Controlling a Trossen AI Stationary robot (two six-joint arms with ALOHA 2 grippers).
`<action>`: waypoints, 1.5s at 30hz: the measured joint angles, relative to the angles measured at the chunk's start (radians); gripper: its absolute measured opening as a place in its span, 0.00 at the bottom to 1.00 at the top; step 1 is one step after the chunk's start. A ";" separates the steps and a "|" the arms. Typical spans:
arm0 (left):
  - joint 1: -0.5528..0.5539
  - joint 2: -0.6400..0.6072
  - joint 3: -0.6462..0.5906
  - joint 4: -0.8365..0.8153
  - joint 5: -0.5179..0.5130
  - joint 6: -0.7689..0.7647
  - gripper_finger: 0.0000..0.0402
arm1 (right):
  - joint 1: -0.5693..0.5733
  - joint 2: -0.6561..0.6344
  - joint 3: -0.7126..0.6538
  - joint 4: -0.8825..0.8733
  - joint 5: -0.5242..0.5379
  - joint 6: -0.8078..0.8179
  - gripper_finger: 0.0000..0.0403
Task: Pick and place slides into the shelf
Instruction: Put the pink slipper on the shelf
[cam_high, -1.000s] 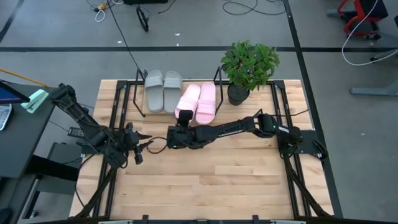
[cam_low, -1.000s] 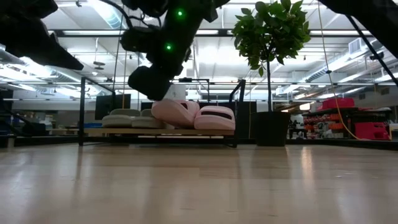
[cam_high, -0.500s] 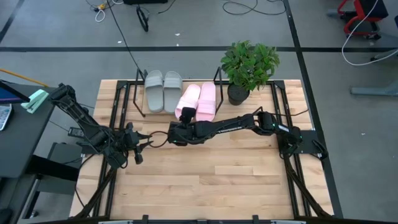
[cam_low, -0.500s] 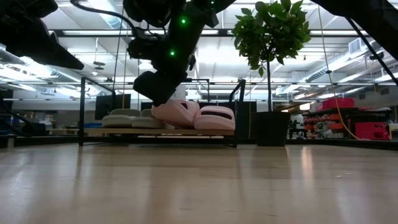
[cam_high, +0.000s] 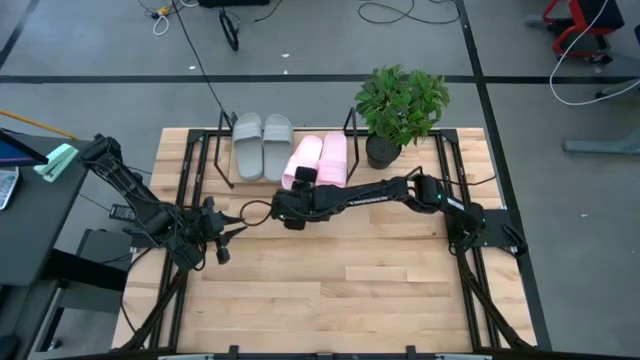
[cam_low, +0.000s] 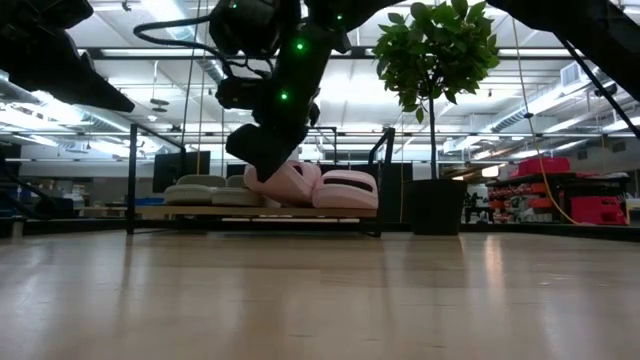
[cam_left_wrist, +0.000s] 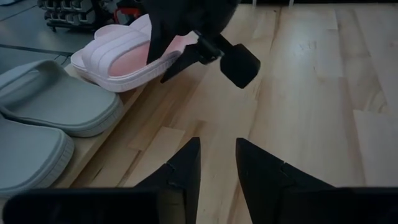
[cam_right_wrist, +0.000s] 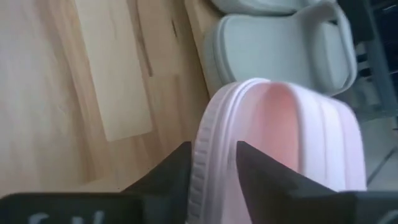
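Note:
On the shelf (cam_high: 222, 150) at the table's far side, two grey-green slides (cam_high: 262, 147) lie side by side, with a pink slide (cam_high: 334, 162) to their right. My right gripper (cam_high: 303, 180) is shut on the second pink slide (cam_high: 301, 158), which sits between the grey pair and the other pink one. In the low view this slide (cam_low: 290, 183) is tilted, its near end raised under my right gripper (cam_low: 262, 165). My left gripper (cam_high: 232, 224) waits open over the table's left part, near the shelf's front, touching nothing. My right gripper pinches the pink slide's near-end rim (cam_right_wrist: 208, 146) between its two fingers (cam_right_wrist: 177, 165), coming slanting down from the table's near side. The near end is held up. The far end points into the shelf, and the slide is tilted beside the other pink one.
A potted plant (cam_high: 400, 105) stands at the shelf's right end, close to my right arm. The shelf's thin black uprights (cam_low: 131, 180) rise at its corners. Bare wooden table (cam_high: 340, 290) stretches toward the near edge. The arms' black frames run along both table sides.
My right gripper has moved toward the far edge and a little down, carrying the pink slide's near end with it. The slide has gone farther onto the shelf and swung nearer to parallel with the other pink slide. The gripper has stayed shut on it.

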 joint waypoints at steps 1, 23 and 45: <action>0.000 0.000 0.000 0.000 0.001 0.000 0.26 | -0.004 0.000 0.000 -0.008 -0.003 0.005 0.28; 0.000 0.000 0.000 0.000 0.010 -0.007 0.27 | 0.005 -0.006 0.000 -0.115 -0.072 0.050 0.15; 0.000 0.000 0.000 0.001 0.029 -0.009 0.27 | -0.013 -0.008 -0.001 -0.196 -0.131 0.023 0.40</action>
